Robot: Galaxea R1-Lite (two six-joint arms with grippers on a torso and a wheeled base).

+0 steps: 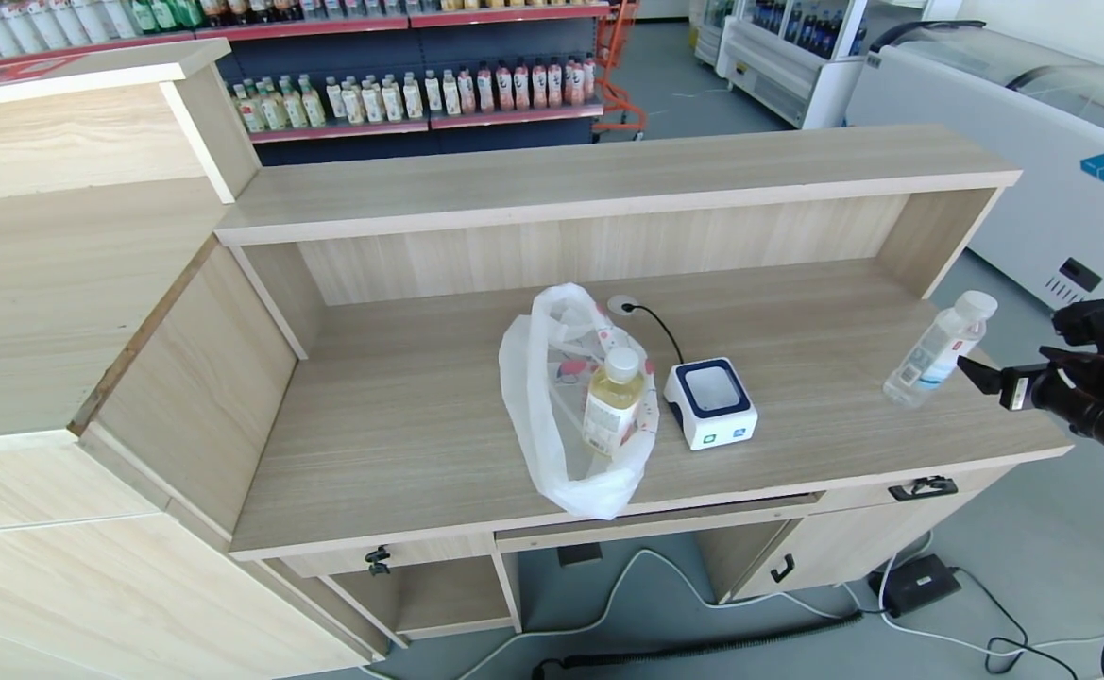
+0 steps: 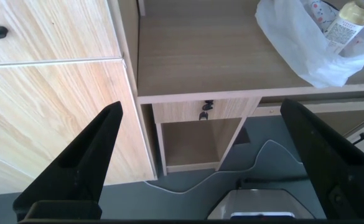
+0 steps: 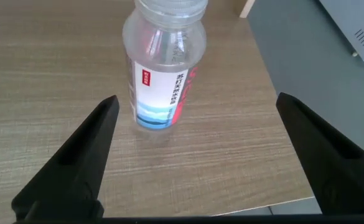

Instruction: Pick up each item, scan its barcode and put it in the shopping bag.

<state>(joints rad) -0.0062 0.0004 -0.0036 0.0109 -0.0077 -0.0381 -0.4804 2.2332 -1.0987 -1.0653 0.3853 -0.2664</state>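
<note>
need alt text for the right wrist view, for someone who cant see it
A clear water bottle stands on the wooden counter near its corner, just ahead of the right gripper. The gripper's two dark fingers are spread wide open.

counter (image 1: pixel 400 425) — matt wood grain | bag (image 1: pixel 537 397) — thin glossy plastic | bottle (image 1: pixel 937 349) — clear plastic
</note>
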